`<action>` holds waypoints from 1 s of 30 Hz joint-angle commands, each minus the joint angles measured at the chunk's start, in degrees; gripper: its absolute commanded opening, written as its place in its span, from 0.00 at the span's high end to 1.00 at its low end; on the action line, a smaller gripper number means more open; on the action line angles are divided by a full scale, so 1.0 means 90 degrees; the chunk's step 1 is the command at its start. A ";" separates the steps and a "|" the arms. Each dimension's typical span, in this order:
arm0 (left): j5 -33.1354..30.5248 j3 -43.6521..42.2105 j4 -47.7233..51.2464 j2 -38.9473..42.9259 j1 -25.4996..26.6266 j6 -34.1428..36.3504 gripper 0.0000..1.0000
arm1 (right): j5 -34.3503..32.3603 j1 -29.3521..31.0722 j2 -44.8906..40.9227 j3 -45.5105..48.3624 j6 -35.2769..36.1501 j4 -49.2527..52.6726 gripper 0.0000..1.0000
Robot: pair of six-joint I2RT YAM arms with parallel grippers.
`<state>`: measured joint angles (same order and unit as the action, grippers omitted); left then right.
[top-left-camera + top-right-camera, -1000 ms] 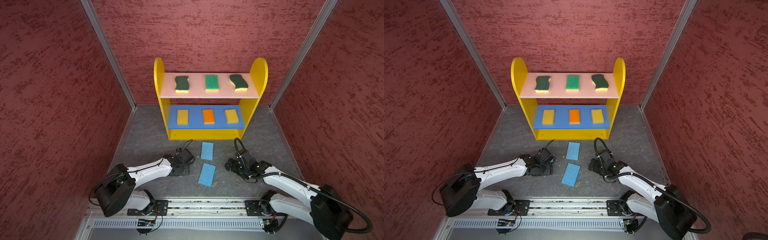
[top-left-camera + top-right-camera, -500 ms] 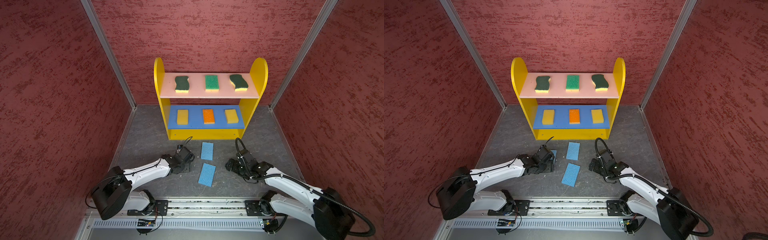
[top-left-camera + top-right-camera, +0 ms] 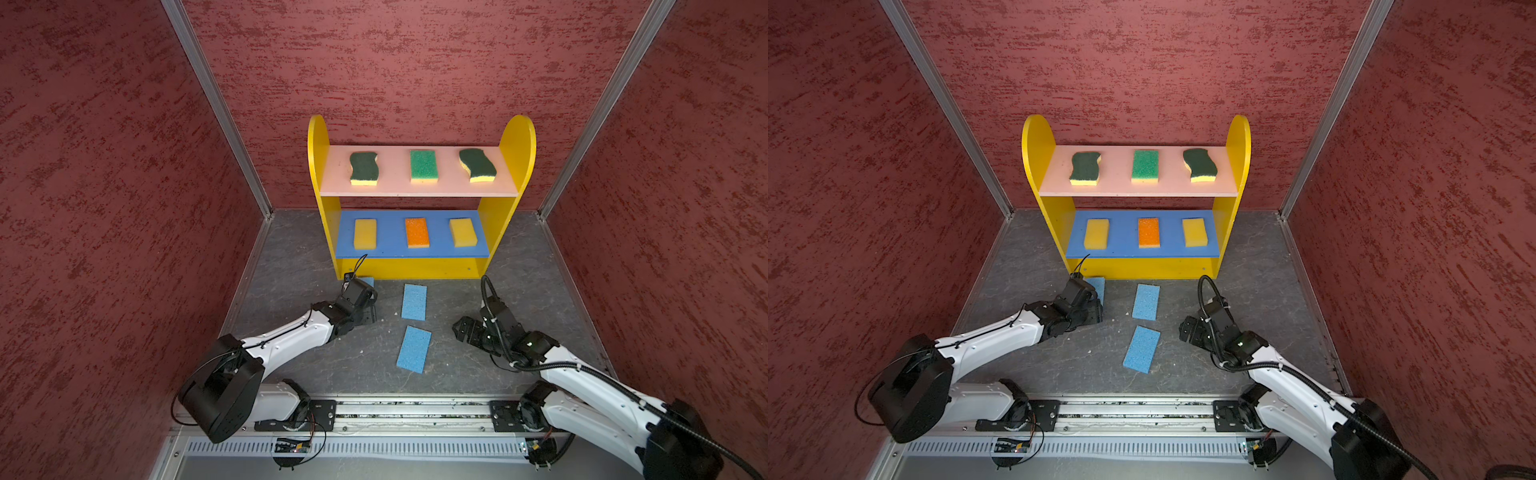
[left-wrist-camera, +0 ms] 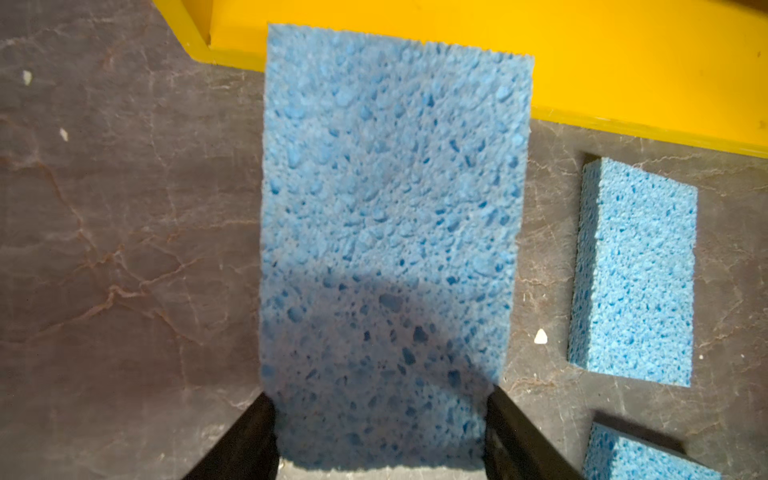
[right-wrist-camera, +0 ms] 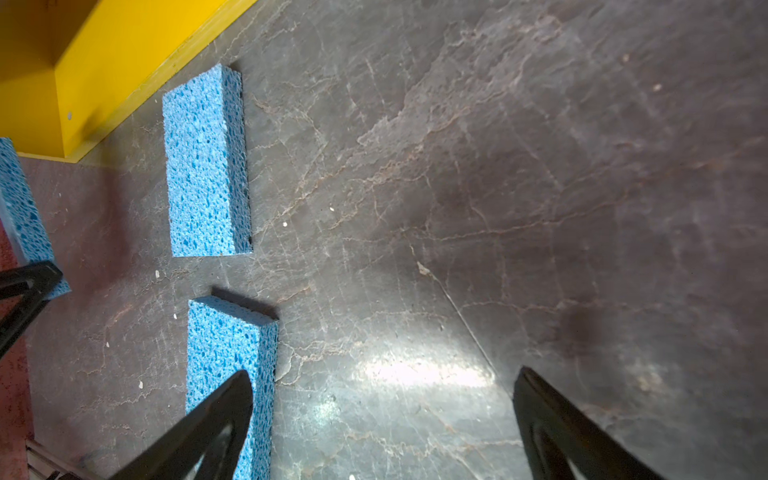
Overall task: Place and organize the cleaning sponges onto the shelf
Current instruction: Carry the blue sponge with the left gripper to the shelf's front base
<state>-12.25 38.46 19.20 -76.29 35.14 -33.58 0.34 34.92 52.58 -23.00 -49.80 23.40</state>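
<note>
My left gripper [image 4: 380, 395] is shut on a thin blue sponge [image 4: 390, 199], gripped across its width. The sponge's far end reaches over the front edge of the shelf's yellow bottom board [image 4: 582, 62]. In both top views this gripper [image 3: 365, 293] [image 3: 1092, 297] sits at the left foot of the shelf [image 3: 517, 141] [image 3: 1239, 141]. Two more blue sponges [image 3: 414, 301] [image 3: 414, 349] lie flat on the floor. My right gripper [image 5: 384, 374] [image 3: 461, 330] hangs open over bare floor beside the nearer blue sponge [image 5: 224, 353].
Two dark-green wavy sponges [image 3: 363, 167] [image 3: 478, 165] and a bright green one [image 3: 423, 165] sit on the pink top board. Two yellow sponges [image 3: 365, 233] [image 3: 462, 232] and an orange one [image 3: 417, 232] are on the blue middle board. Red walls close in on three sides.
My left arm has carried the blue sponge forward toward the shelf's left foot. The right arm has barely moved.
</note>
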 commanded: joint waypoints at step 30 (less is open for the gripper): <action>-0.0342 0.0769 -0.1815 -0.1512 -0.0496 0.0684 0.28 | -0.0281 0.0037 0.0642 -0.0032 0.0279 -0.0490 0.01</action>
<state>-15.09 43.86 5.78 -88.99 30.85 -28.56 -0.34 34.94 58.24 -22.74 -47.70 19.99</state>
